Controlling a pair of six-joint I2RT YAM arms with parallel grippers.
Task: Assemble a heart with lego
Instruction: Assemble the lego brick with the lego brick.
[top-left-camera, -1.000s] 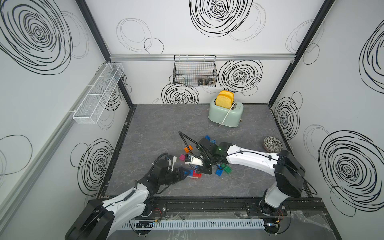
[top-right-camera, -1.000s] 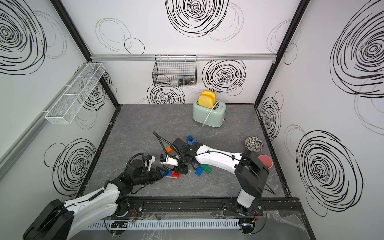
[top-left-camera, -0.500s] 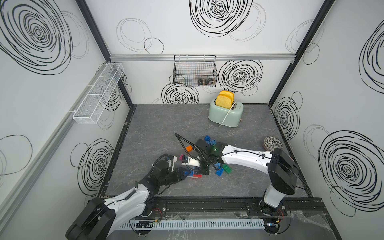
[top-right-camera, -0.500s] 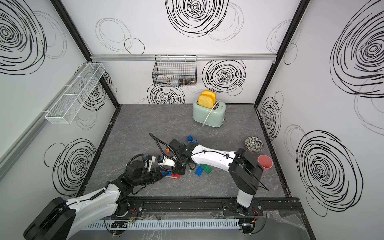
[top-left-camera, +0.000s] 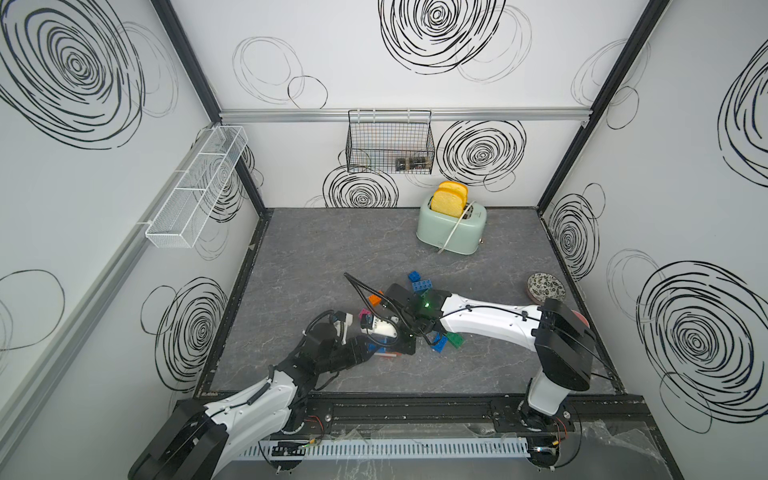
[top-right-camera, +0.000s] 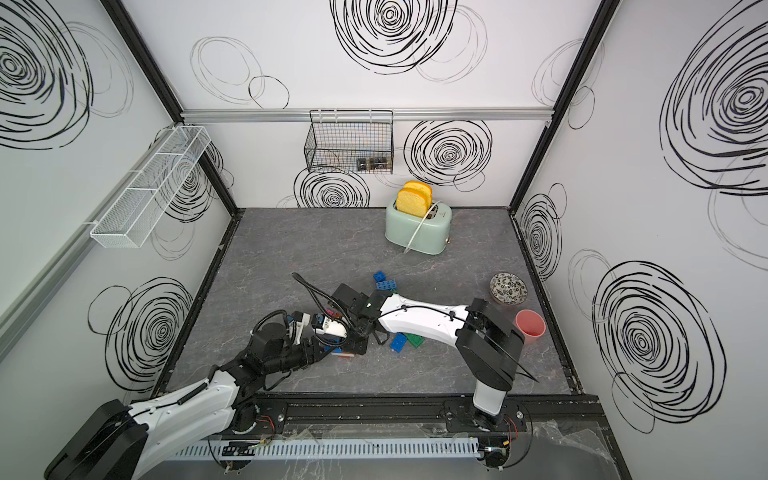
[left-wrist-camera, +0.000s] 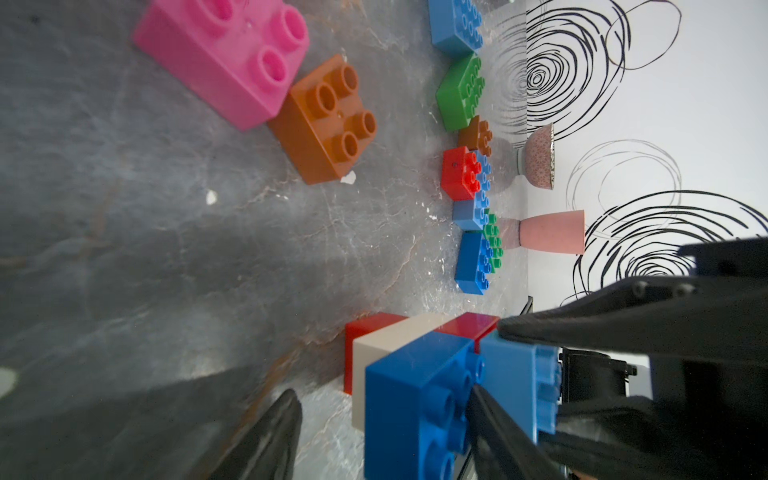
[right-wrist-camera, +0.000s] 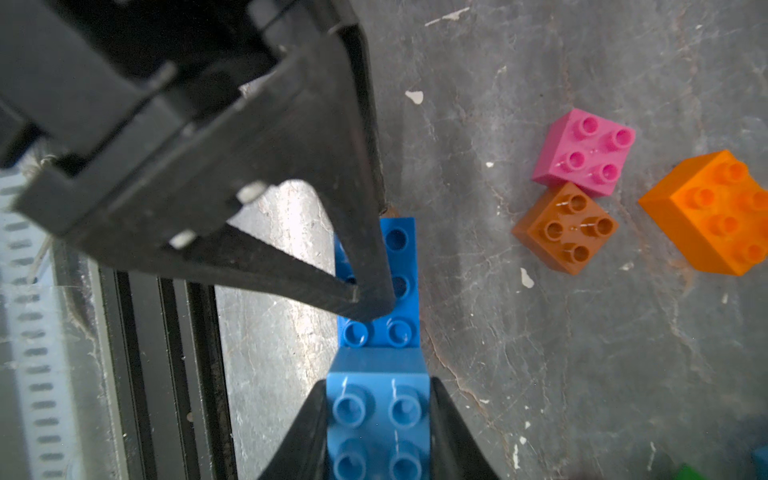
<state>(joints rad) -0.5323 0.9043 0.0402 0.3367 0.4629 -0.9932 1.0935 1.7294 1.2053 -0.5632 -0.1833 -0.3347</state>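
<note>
Near the counter (top-left-camera: 332, 257) front, the right claw (right-wrist-camera: 377, 384) is clamped on a blue brick (right-wrist-camera: 376, 419) at the top of the stack (left-wrist-camera: 415, 374); the left claw (right-wrist-camera: 363, 301), jaws apart, rests a tip on it (steadying, likely). Next: press the brick squarely home.

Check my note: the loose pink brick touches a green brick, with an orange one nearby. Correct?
No. The pink brick touches a brown brick, not a green one; the right wrist view shows it. The orange brick is nearby.
</note>
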